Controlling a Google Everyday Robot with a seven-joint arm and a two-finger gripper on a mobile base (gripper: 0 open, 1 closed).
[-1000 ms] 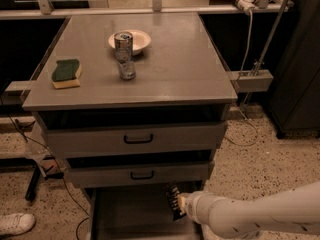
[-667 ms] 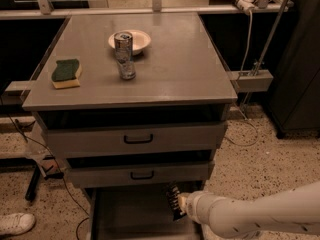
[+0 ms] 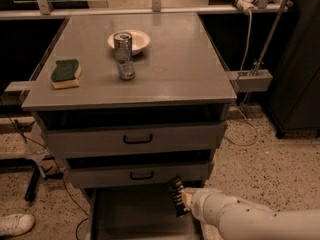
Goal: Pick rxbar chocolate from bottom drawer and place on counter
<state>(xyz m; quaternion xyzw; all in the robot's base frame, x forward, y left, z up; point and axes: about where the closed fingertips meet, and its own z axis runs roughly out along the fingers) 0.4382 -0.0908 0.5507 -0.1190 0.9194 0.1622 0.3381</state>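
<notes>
The rxbar chocolate (image 3: 175,196), a flat black wrapper with pale print, stands on edge above the right side of the open bottom drawer (image 3: 135,216). My gripper (image 3: 183,199) is shut on it, with the white arm reaching in from the lower right. The bar sits just below the front of the middle drawer. The counter (image 3: 170,69) is the grey top of the cabinet, well above the gripper.
On the counter stand a silver can (image 3: 123,54), a white bowl (image 3: 135,40) behind it and a green-and-yellow sponge (image 3: 65,73) at the left. Two upper drawers with black handles (image 3: 137,139) are closed. A white shoe (image 3: 15,224) and cables lie on the floor at left.
The gripper and the bar have risen very slightly over the drawer. Everything on the counter is as before.
</notes>
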